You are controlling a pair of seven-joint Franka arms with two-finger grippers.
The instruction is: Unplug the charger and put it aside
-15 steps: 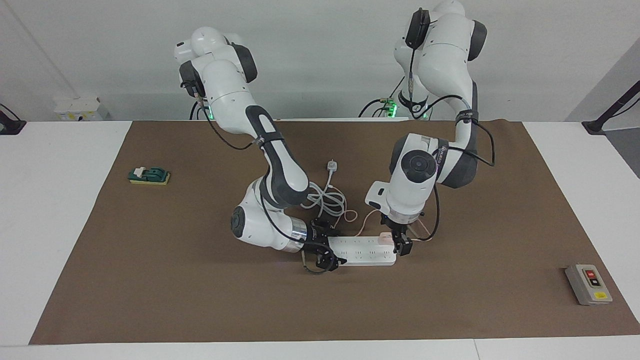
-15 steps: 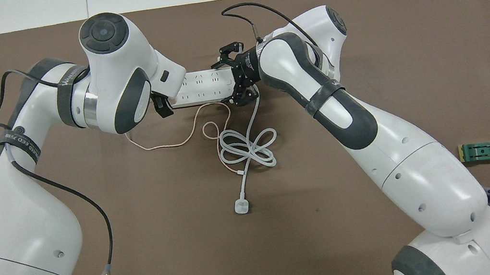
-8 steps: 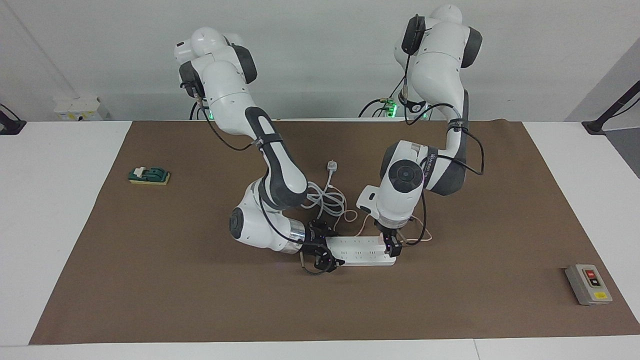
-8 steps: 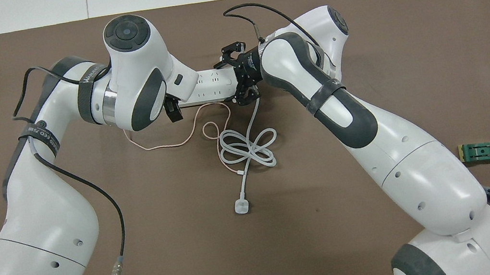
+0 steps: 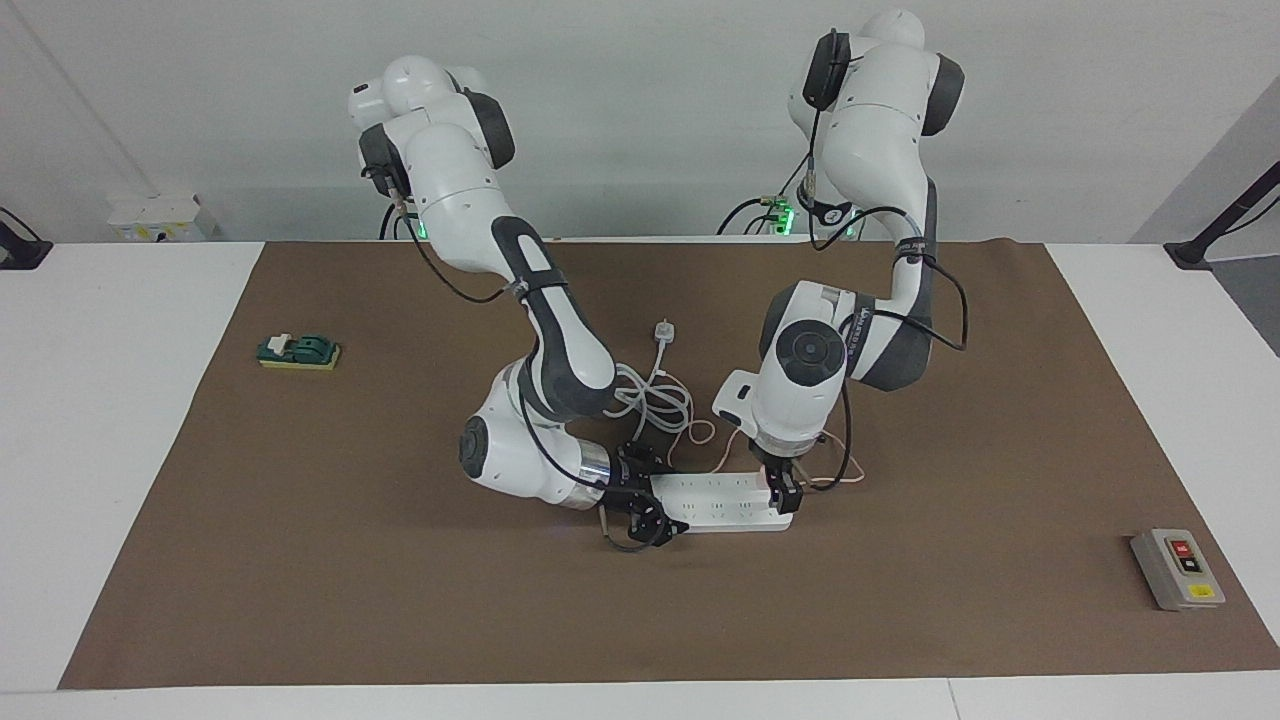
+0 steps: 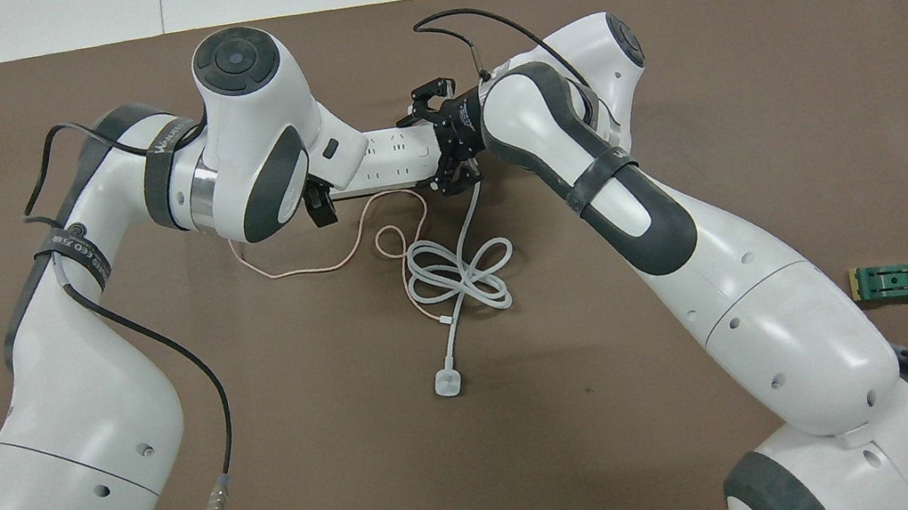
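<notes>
The white power strip [image 5: 720, 500] lies in the middle of the brown mat. The pale pink charger [image 5: 769, 483] sits plugged into its end toward the left arm, mostly covered by my left gripper [image 5: 783, 493]. That gripper points straight down with its fingers open on either side of the charger. In the overhead view the left hand hides the charger. The thin pink cable [image 6: 303, 268] trails from it toward the robots. My right gripper [image 5: 650, 497] lies low and tilted at the strip's other end, shut on the power strip [image 6: 394, 156].
The strip's thick white cord [image 6: 457, 277] is coiled nearer to the robots, ending in a white plug [image 6: 447, 382]. A grey button box [image 5: 1177, 568] sits near the mat's corner at the left arm's end. A green block [image 5: 298, 351] lies toward the right arm's end.
My left gripper slid along the strip and came down around the charger, then stayed nearly still. The right gripper has just closed on the strip.
</notes>
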